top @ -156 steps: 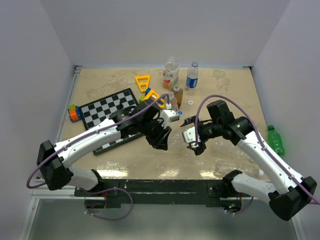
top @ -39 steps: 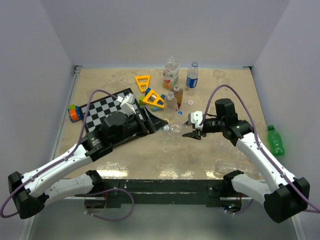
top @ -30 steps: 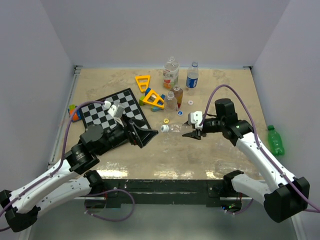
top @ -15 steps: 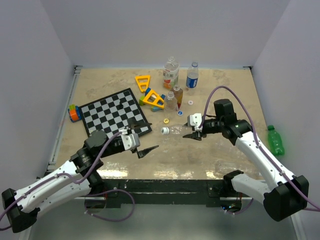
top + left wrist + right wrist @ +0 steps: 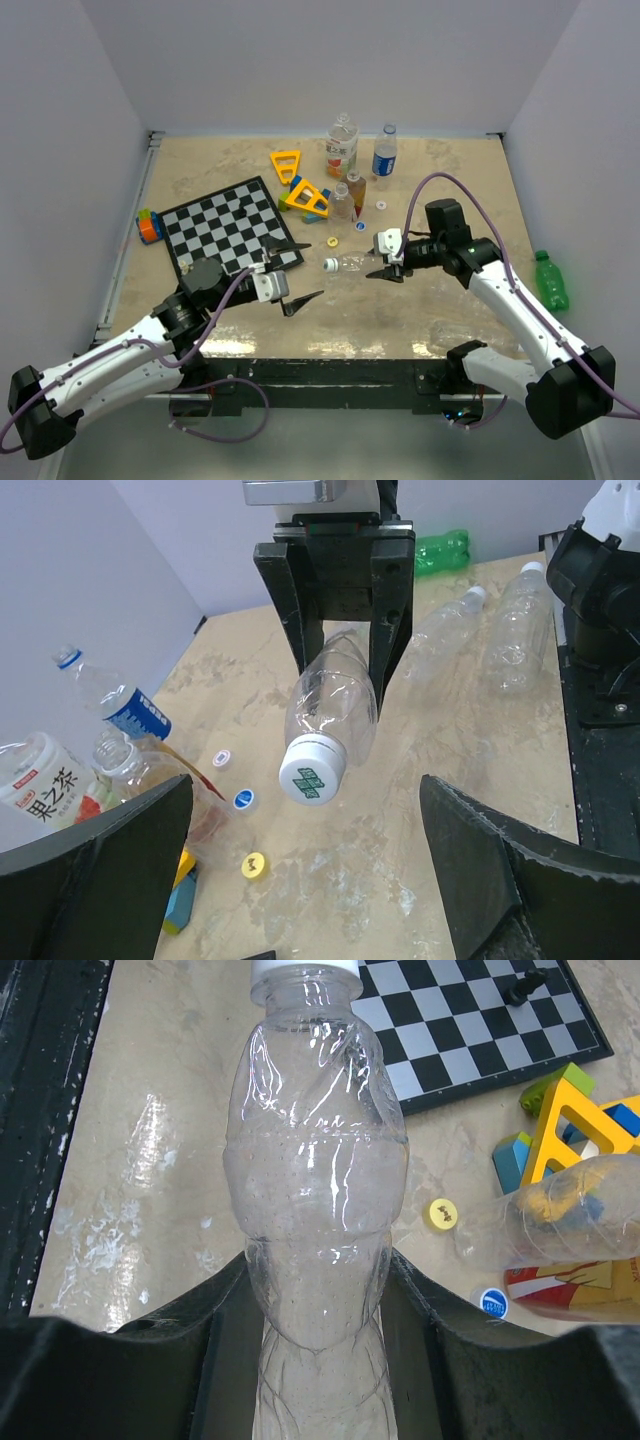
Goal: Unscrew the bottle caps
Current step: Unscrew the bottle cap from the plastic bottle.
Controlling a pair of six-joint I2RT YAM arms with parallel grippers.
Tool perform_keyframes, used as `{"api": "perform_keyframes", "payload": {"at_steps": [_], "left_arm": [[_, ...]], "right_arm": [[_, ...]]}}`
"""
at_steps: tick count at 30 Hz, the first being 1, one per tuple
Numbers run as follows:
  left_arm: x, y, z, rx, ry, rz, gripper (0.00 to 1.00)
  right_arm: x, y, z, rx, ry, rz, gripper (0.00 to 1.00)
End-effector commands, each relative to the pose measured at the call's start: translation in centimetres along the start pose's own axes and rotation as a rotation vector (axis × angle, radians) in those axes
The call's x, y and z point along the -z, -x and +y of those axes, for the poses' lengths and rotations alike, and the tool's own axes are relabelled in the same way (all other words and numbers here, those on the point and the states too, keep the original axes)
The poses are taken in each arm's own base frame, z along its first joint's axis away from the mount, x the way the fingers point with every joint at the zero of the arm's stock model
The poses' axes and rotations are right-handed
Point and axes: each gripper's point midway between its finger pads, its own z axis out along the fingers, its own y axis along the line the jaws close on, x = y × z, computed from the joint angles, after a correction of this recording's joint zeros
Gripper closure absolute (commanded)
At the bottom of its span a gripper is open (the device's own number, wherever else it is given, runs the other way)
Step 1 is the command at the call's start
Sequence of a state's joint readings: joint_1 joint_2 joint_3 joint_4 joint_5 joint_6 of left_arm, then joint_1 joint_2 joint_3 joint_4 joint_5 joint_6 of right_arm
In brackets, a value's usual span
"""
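Seen from above, the right gripper (image 5: 386,262) is squeezed onto a clear bottle (image 5: 352,261). It holds the bottle on its side, well above the table (image 5: 450,180). The white cap (image 5: 329,264) points at the left gripper (image 5: 300,272). That one is wide open with nothing in it, and it is a little way off. I think the bottle is held like this so the other arm can come straight at the cap and twist it.

In the left wrist view, the cap faces the camera. It sits in the gap between the open fingers, but farther out, and nothing touches it. The right fingers pinch the bottle's body, so the neck and cap stick out free. A yellow cap (image 5: 254,863) and a blue cap (image 5: 243,799) lie loose on the table.

In the right wrist view, the bottle runs up from between the fingers. Its sides look a bit squashed. The cap is on at the top edge, near the chessboard (image 5: 480,1030).
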State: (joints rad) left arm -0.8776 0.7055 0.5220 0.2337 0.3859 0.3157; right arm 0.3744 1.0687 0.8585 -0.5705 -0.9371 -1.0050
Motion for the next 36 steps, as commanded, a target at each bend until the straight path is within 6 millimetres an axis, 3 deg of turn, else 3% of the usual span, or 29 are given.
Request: {"api": "perform_keyframes", "payload": {"at_steps": [1,10,12,17,26,29,32,34,36], "left_arm": [[-0.7,1.3,-0.1,-0.033,-0.022,-0.074,0.00],[-2.5,0.0,-0.8,-0.009,-0.087,-0.044,0.00],[-2.9,-0.5,-0.7,-0.008,-0.090,-0.023,0.04],[-3.6,-0.7,-0.1,0.004,-0.078,0.000,0.25],[-3.8,-0.5,0.2,0.030,-0.063,-0.003,0.51],[-3.9,-0.7,0.1,0.042,-0.067,0.007,0.70],[-4.0,-0.5,0.1,0.055,-0.068,0.007,0.82],[-3.9,-0.3,0.3,0.081,-0.054,0.005,0.97],[-3.8,-0.4,0.8,0.156,-0.005,0.014,1.00]], "right_arm": [[0.2,1.7,-0.3,0.047,0.006,-0.043,0.87],[0.2,1.5,-0.3,0.042,0.013,-0.042,0.87],[0.1,1.5,-0.3,0.044,0.013,-0.044,0.86],[0.1,1.6,-0.3,0.046,0.015,-0.044,0.87],[0.1,1.5,-0.2,0.045,0.019,-0.045,0.87],[0.1,1.6,-0.1,0.045,0.018,-0.045,0.87],[0.1,1.5,-0.2,0.045,0.019,-0.045,0.87],[0.1,1.5,-0.1,0.044,0.019,-0.045,0.87],[0.1,1.5,-0.1,0.045,0.018,-0.044,0.87]]}}
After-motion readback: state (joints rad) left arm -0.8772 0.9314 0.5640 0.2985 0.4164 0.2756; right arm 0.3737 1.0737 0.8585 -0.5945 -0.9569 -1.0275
